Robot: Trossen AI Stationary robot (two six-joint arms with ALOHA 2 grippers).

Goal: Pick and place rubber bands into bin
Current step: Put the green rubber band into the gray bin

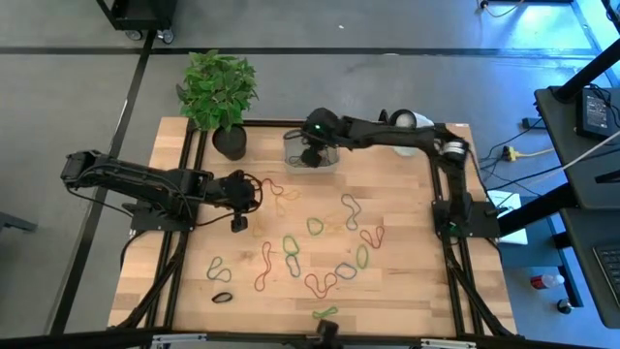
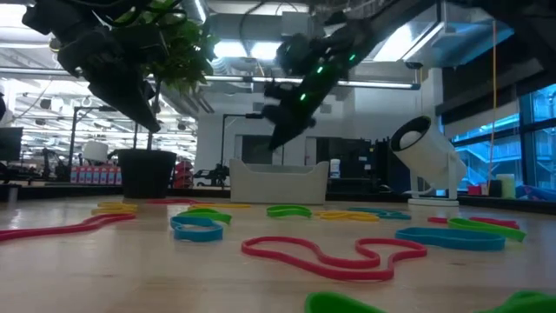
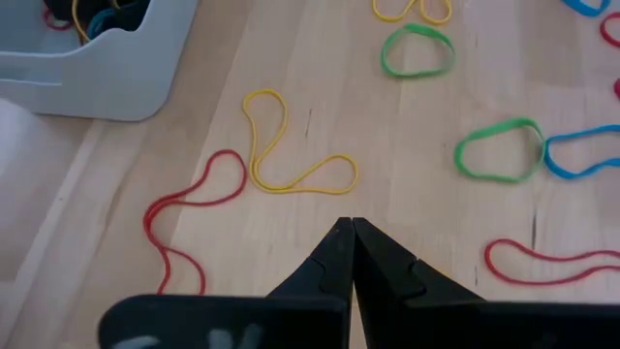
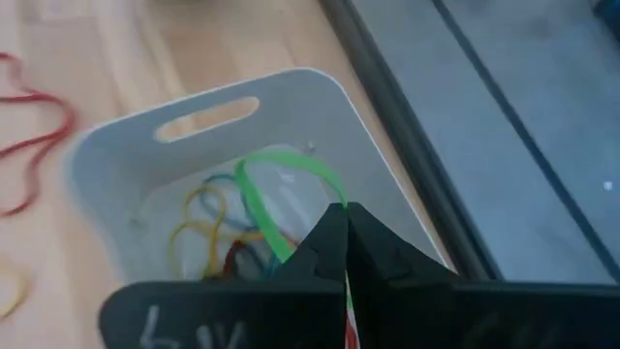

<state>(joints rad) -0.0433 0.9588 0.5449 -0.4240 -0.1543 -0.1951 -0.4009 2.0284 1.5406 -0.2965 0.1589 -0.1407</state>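
No brand or label is showing legibly; pale scrawled marks are sitting on each gripper's body in the wrist views, too blurred to read.

The right gripper (image 4: pixel 346 225) is hanging over the bin (image 1: pixel 294 145), its fingers pressed together on a green rubber band (image 4: pixel 276 194) that is looping out above the tray. The bin is sitting at the table's (image 1: pixel 407 291) far edge, just beside the black plant pot (image 1: pixel 230 142), and yellow, red and blue bands (image 4: pixel 208 237) are lying inside it.

The left gripper (image 3: pixel 348 233) is hovering over the wood near the table's left edge, its fingers closed together and holding nothing. A yellow band (image 3: pixel 286 155) and a red band (image 3: pixel 189 213) are lying on the table just ahead of it, with two green loops (image 3: pixel 499 150) and a blue one (image 3: pixel 581 155) farther off.

The remaining rubber bands (image 1: pixel 320 257) are lying scattered across the middle of the table toward its near edge, a black one (image 1: pixel 222 298) lying near the near-left corner. A white round camera (image 2: pixel 426 148) is standing near the far-right corner. Between the pot and the camera, nothing is blocking the bin except the right arm itself.
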